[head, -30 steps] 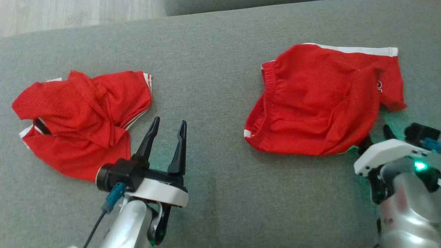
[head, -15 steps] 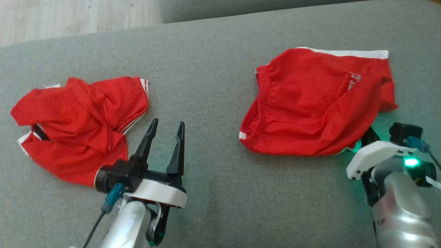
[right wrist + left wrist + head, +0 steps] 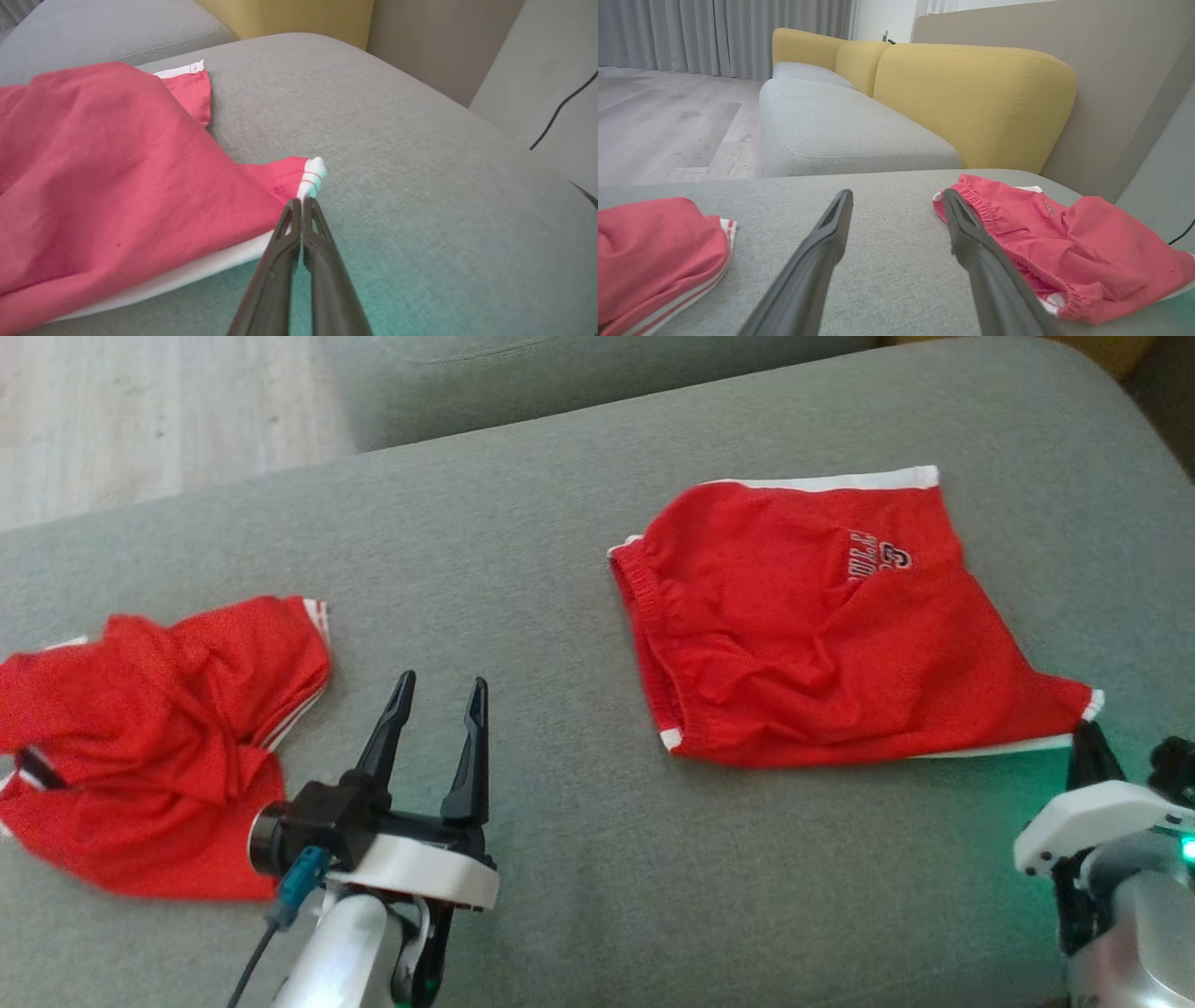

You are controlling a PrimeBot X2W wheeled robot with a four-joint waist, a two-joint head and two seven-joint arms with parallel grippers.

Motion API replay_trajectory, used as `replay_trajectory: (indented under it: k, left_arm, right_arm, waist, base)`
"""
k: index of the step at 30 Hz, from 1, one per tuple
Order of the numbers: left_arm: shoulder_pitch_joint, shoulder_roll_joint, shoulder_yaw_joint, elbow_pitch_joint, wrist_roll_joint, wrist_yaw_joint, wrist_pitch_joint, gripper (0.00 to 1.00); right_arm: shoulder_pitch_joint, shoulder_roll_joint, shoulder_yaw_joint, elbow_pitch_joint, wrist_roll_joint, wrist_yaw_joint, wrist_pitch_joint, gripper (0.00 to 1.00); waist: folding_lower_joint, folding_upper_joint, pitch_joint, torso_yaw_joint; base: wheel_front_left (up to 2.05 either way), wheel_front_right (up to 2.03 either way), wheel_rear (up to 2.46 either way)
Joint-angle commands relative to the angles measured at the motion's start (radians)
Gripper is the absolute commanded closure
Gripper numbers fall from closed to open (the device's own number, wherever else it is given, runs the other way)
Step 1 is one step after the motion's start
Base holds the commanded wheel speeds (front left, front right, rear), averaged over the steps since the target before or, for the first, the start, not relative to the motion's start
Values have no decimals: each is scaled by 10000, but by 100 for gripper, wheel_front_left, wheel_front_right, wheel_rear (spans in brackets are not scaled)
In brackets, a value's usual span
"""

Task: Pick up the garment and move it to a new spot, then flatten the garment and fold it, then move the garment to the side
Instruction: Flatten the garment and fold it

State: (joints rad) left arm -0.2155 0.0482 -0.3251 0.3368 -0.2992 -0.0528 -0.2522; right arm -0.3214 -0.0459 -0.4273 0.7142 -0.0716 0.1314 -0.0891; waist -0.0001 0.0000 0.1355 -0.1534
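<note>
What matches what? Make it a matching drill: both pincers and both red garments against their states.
Things:
1. left pincer
2. right pincer
3. logo shorts
4. mesh garment

States:
A. crumpled in a heap
B. open, holding nothing
C. shut on a white-trimmed corner
D. spread mostly flat, logo up

Pairs: 1-B, 2-C, 3-D, 4-A

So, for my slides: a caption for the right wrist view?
Right hand pinches a white-trimmed corner of the red shorts on the grey sofa.
</note>
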Motion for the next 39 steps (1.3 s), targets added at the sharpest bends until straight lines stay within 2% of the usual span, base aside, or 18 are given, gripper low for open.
replay_trajectory:
  k: [1, 2, 3, 4, 8, 11, 17, 23, 29, 36, 39]
  left_arm:
    - [-218, 20, 242, -356, -49, 18, -95, 0]
    - [-235, 20, 216, -352, -69, 23, -95, 0]
    - [-255, 20, 187, -343, -87, 29, -95, 0]
    - [-275, 20, 156, -333, -109, 37, -95, 0]
    - [-297, 20, 75, -333, -204, 49, -95, 0]
    - [-271, 20, 54, -327, -239, 66, -95, 0]
    - [-215, 20, 19, -321, -266, 84, -95, 0]
    - [-270, 20, -117, -343, -329, 120, -95, 0]
    - [-320, 20, -186, -346, -361, 141, -95, 0]
    - [-506, 20, -388, -387, -456, 172, -95, 0]
    - [-573, 20, -454, -376, -476, 179, -95, 0]
  right_arm:
    - [-34, -43, 179, -539, -4, -7, 79, 100]
    - [20, -43, 78, -702, 25, -7, 124, 100]
    - [64, -43, -31, -895, -6, -7, 115, 78]
    - [112, -43, -105, -1071, -77, -7, 118, 0]
    - [235, -43, -79, -1701, -207, -7, 110, 0]
    - [277, -43, 315, -2291, -67, -7, -186, 0]
    - [770, -43, 3083, -3448, 1024, -7, -687, 0]
    - [1260, -43, 5464, -3918, 1649, -7, 81, 0]
    - [896, -43, 6015, -3682, 1328, -7, 1059, 0]
    - [-75, -43, 5143, -2744, 198, -7, 2004, 0]
    - [-467, -43, 4925, -2146, 99, -7, 2431, 0]
  waist:
    - [1, 0, -31, -160]
    - [1, 0, -40, -185]
    - [1, 0, -48, -197]
    - [1, 0, -63, -194]
    - [1, 0, -160, -55]
    - [1, 0, -226, 118]
    - [1, 0, -313, 514]
    - [1, 0, -208, 1055]
    - [1, 0, -8, 1495]
    - [1, 0, 374, 2086]
    - [1, 0, 491, 2269]
  base:
    - [0, 0, 0]
    - [0, 0, 0]
    - [0, 0, 0]
    - [0, 0, 0]
    - [0, 0, 0]
    - [0, 0, 0]
    - [0, 0, 0]
    - [0, 0, 0]
    - [0, 0, 0]
    - [0, 0, 0]
    - [0, 0, 0]
